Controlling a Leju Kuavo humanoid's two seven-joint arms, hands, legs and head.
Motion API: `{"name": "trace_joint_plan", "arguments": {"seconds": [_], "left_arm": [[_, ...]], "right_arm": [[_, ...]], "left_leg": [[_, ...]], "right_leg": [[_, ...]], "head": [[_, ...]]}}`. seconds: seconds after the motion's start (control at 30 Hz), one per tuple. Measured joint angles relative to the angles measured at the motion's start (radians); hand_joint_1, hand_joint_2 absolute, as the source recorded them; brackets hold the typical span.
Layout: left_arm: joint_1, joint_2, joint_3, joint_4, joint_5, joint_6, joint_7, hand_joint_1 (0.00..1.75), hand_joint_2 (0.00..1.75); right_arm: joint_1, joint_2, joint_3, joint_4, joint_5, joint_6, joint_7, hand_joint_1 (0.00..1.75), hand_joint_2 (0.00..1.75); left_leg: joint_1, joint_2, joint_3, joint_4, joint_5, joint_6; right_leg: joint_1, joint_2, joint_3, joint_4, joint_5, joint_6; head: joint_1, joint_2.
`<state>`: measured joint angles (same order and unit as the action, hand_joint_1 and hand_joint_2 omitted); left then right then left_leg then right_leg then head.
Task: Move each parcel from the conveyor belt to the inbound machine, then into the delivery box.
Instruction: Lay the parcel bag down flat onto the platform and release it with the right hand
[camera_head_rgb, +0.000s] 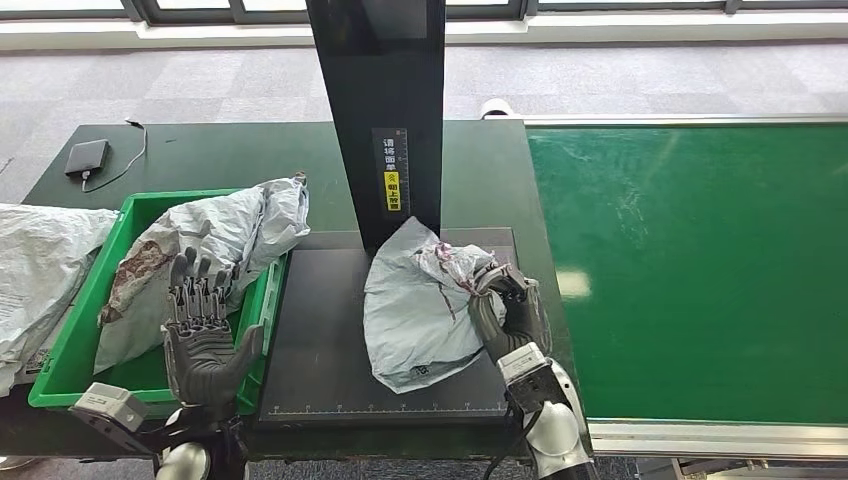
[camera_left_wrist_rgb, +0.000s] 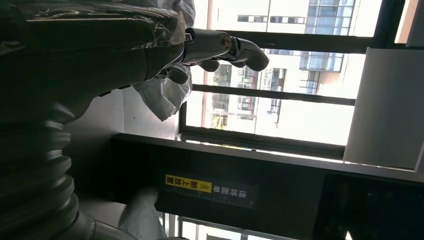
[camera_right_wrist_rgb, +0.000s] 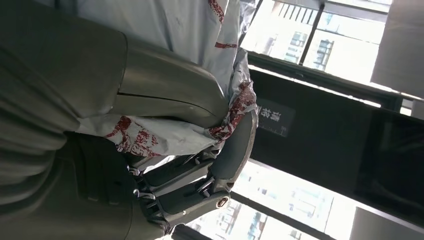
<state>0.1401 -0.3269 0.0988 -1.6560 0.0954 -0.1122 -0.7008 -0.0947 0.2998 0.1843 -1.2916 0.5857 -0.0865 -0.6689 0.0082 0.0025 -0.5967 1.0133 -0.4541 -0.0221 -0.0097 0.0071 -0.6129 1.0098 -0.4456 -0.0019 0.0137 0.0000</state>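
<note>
A grey parcel (camera_head_rgb: 420, 310) with red print is held up over the black platform (camera_head_rgb: 320, 370) of the inbound machine, in front of its black post (camera_head_rgb: 385, 110). My right hand (camera_head_rgb: 505, 308) grips the parcel's right edge. In the right wrist view the crumpled wrapper (camera_right_wrist_rgb: 165, 25) is pinched between the thumb (camera_right_wrist_rgb: 170, 95) and the fingers (camera_right_wrist_rgb: 235, 150). A second grey parcel (camera_head_rgb: 215, 240) fills the green delivery box (camera_head_rgb: 150, 205). My left hand (camera_head_rgb: 205, 325) hovers open above the box's near side, fingers upright, holding nothing. Its fingers (camera_left_wrist_rgb: 225, 47) stand in front of that parcel (camera_left_wrist_rgb: 165, 92).
The green conveyor belt (camera_head_rgb: 700, 270) runs along the right, with no parcels on it. Another grey bag (camera_head_rgb: 35, 260) lies left of the box. A small dark device with a cable (camera_head_rgb: 87, 157) sits at the table's far left. The post carries a yellow label (camera_head_rgb: 392, 185).
</note>
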Motion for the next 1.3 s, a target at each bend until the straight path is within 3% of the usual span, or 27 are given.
{"name": "trace_joint_plan", "arguments": {"seconds": [0.3, 0.5, 0.57, 0.7, 0.77, 1.2, 1.23, 1.3], "left_arm": [[-0.018, 0.001, 0.000, 0.026, -0.013, 0.001, 0.000, 0.00, 1.75], [-0.022, 0.001, 0.000, 0.029, -0.015, 0.007, 0.000, 0.00, 1.75], [-0.022, 0.001, 0.000, 0.029, -0.017, 0.010, 0.000, 0.00, 1.75], [-0.022, 0.001, 0.000, 0.029, -0.018, 0.018, 0.000, 0.00, 1.75], [-0.022, 0.001, 0.000, 0.028, -0.018, 0.020, 0.000, 0.00, 1.75], [-0.022, 0.001, 0.000, 0.026, -0.018, 0.021, 0.000, 0.00, 1.75], [-0.022, 0.001, 0.000, 0.026, -0.018, 0.021, 0.000, 0.00, 1.75], [-0.022, 0.001, 0.000, 0.026, -0.018, 0.021, 0.000, 0.00, 1.75]], "right_arm": [[-0.030, 0.001, 0.001, 0.127, -0.060, 0.108, -0.002, 1.75, 1.75], [-0.074, 0.004, 0.001, 0.251, -0.067, 0.129, -0.009, 1.75, 1.75], [-0.085, 0.007, 0.001, 0.284, -0.066, 0.129, -0.009, 1.64, 1.75], [-0.099, 0.010, 0.001, 0.327, -0.056, 0.109, -0.005, 1.21, 1.75], [-0.102, 0.011, 0.001, 0.341, -0.041, 0.084, 0.005, 1.10, 1.75], [-0.112, 0.011, 0.001, 0.383, -0.011, 0.034, 0.025, 1.10, 1.75], [-0.112, 0.011, 0.001, 0.384, -0.011, 0.034, 0.025, 0.93, 1.75], [-0.113, 0.011, 0.001, 0.388, -0.011, 0.034, 0.025, 0.38, 1.75]], "left_leg": [[0.000, 0.000, 0.000, 0.000, 0.000, 0.000], [0.000, 0.000, 0.000, 0.000, 0.000, 0.000], [0.000, 0.000, 0.000, 0.000, 0.000, 0.000], [0.000, 0.000, 0.000, 0.000, 0.000, 0.000], [0.000, 0.000, 0.000, 0.000, 0.000, 0.000], [0.000, 0.000, 0.000, 0.000, 0.000, 0.000], [0.000, 0.000, 0.000, 0.000, 0.000, 0.000], [0.000, 0.000, 0.000, 0.000, 0.000, 0.000]], "right_leg": [[0.000, 0.000, 0.000, 0.000, 0.000, 0.000], [0.000, 0.000, 0.000, 0.000, 0.000, 0.000], [0.000, 0.000, 0.000, 0.000, 0.000, 0.000], [0.000, 0.000, 0.000, 0.000, 0.000, 0.000], [0.000, 0.000, 0.000, 0.000, 0.000, 0.000], [0.000, 0.000, 0.000, 0.000, 0.000, 0.000], [0.000, 0.000, 0.000, 0.000, 0.000, 0.000], [0.000, 0.000, 0.000, 0.000, 0.000, 0.000]], "head": [[0.000, 0.000], [0.000, 0.000], [0.000, 0.000], [0.000, 0.000], [0.000, 0.000], [0.000, 0.000], [0.000, 0.000], [0.000, 0.000]]}}
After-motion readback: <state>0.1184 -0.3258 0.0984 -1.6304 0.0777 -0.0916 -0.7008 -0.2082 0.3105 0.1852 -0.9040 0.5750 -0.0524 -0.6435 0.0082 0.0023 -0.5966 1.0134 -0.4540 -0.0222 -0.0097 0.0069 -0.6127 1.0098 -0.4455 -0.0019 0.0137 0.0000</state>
